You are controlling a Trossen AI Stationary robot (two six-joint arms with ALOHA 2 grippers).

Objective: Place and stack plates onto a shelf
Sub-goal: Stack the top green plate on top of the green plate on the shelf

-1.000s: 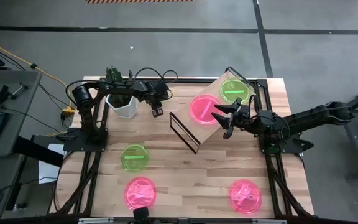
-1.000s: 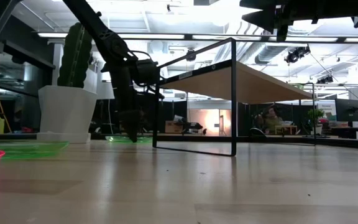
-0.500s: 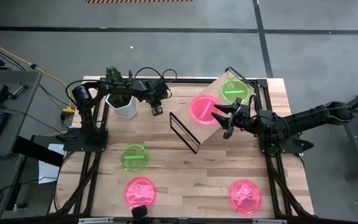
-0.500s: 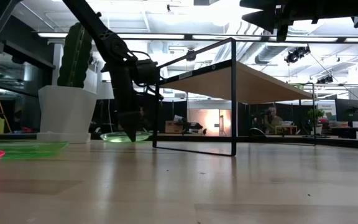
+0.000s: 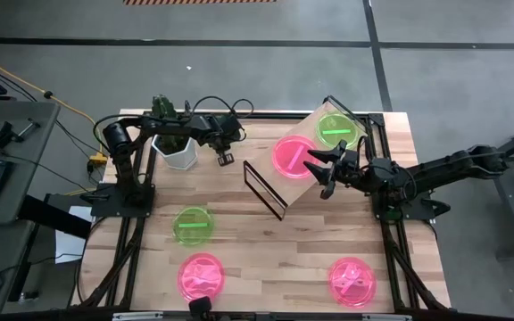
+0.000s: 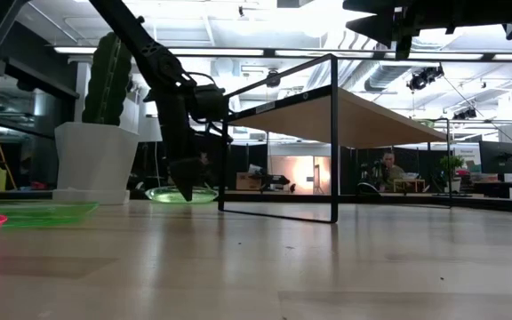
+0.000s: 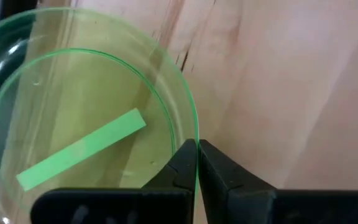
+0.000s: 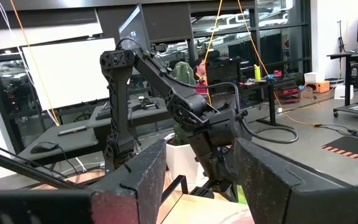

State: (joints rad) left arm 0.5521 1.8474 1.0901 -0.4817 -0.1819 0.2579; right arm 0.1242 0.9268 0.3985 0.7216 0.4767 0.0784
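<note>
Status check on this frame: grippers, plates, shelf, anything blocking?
Left gripper shut on green plate rim beside cactus pot. Right gripper open above shelf. Nothing blocking.

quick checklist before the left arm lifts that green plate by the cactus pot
1. Left gripper shut on the rim of the green plate: ok, the fingers pinch its edge in the left wrist view.
2. Plate lying flat on the wooden tabletop: no, the low view shows it tipped.
3. Grip depth: cannot tell, only the thin rim sits between the fingers.
4. Free spot on the shelf: ok, a pink plate and another green plate lie on it, with bare board near its low edge.
5. Right gripper off the path: ok, it hovers open over the shelf.
6. Cactus pot clearance: cannot tell, it stands close beside the arm.
</note>
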